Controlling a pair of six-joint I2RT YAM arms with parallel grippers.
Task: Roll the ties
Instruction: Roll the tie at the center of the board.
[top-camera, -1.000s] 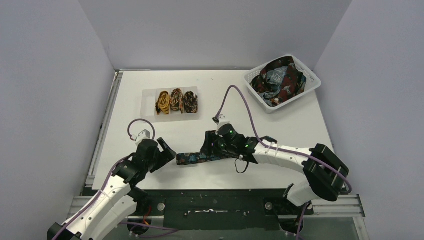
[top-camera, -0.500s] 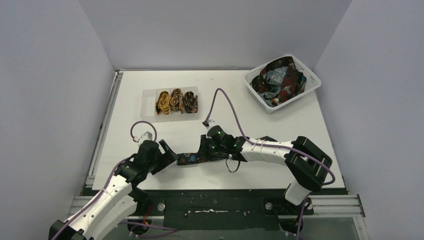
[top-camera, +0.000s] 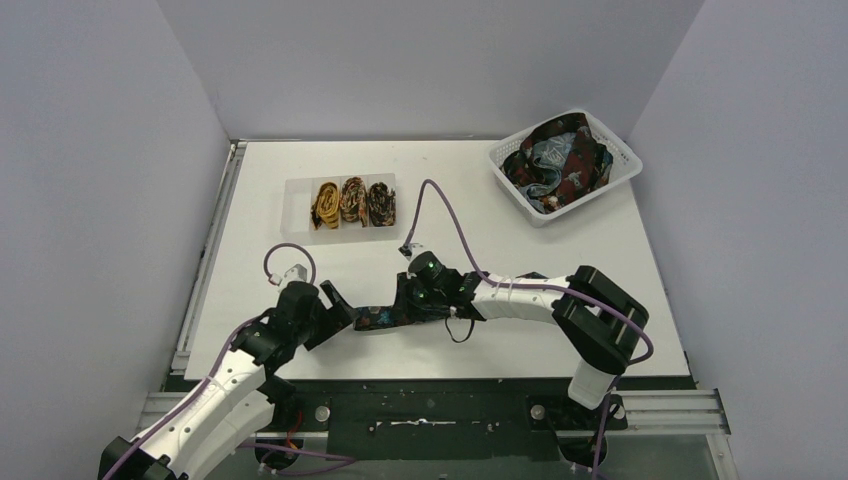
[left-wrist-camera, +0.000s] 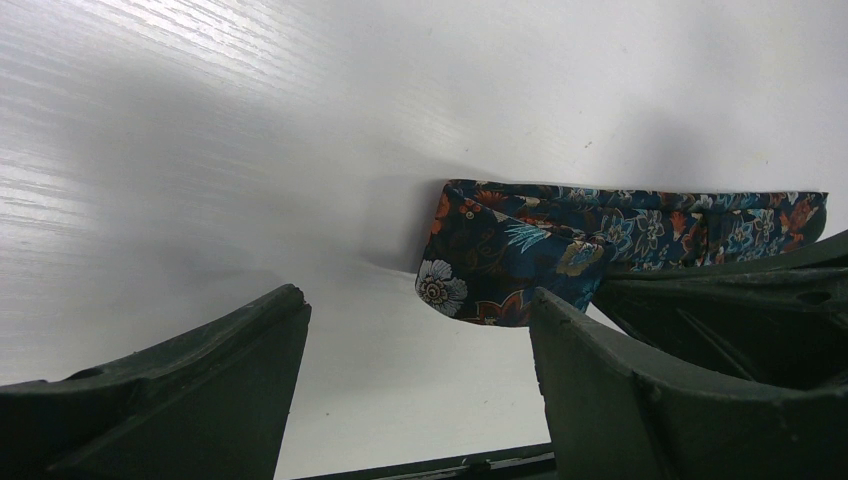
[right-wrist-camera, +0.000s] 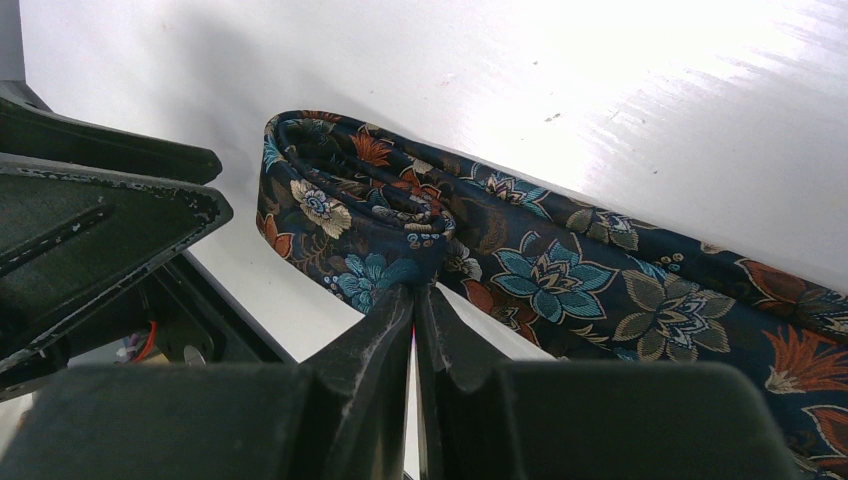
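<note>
Navy floral tie (top-camera: 383, 318) lies flat on the table (top-camera: 300, 160) near the front edge, between the two arms. Its left end is folded back on itself into a short first turn.

Right tool (right-wrist-camera: 413, 292): jaws pressed together, pinching the lower edge of that folded end.

Left tool (left-wrist-camera: 415, 300): jaws wide apart, nothing in them, low over the table just left of the tie's end.

Three rolled ties (top-camera: 352, 201) sit side by side in a clear tray (top-camera: 296, 205) further back. White basket (top-camera: 600, 192) at back right holds loose ties (top-camera: 560, 160).
</note>
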